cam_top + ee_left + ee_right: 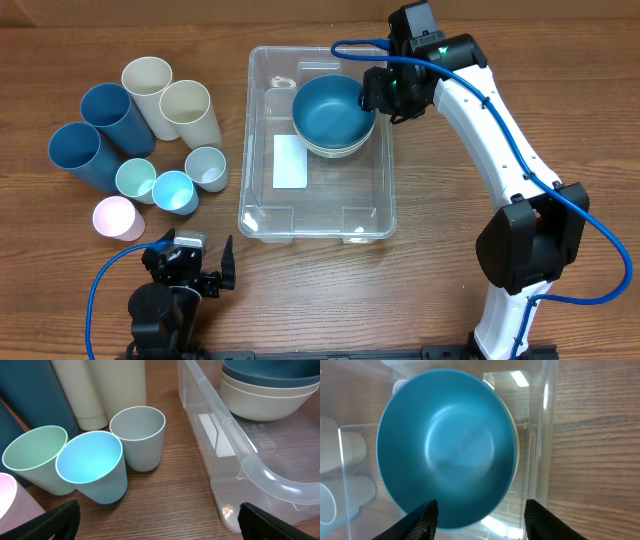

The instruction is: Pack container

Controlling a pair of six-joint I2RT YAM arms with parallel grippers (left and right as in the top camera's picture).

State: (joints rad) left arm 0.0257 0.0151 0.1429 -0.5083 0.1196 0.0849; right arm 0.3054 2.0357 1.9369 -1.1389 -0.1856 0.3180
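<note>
The container (246, 140), a large clear bin with a white label (290, 161) on its base, stands mid-table. In its back right corner a blue bowl (330, 108) sits nested in a cream bowl (335, 150). My right gripper (378, 92) hovers open over the blue bowl's right rim. In the right wrist view the bowl (447, 445) lies past my spread fingers (480, 515), with the bin wall (540, 435) beside it. My left gripper (190, 262) is open and empty near the front left edge. Its wrist view shows its spread fingers (159, 520) and the bin's corner (235, 445).
Left of the bin are two tall dark blue cups (115, 115), two tall cream cups (188, 108), and small mint (135, 180), light blue (173, 190), pale grey (206, 167) and pink (115, 217) cups. The small cups stand just ahead of my left gripper (90, 462).
</note>
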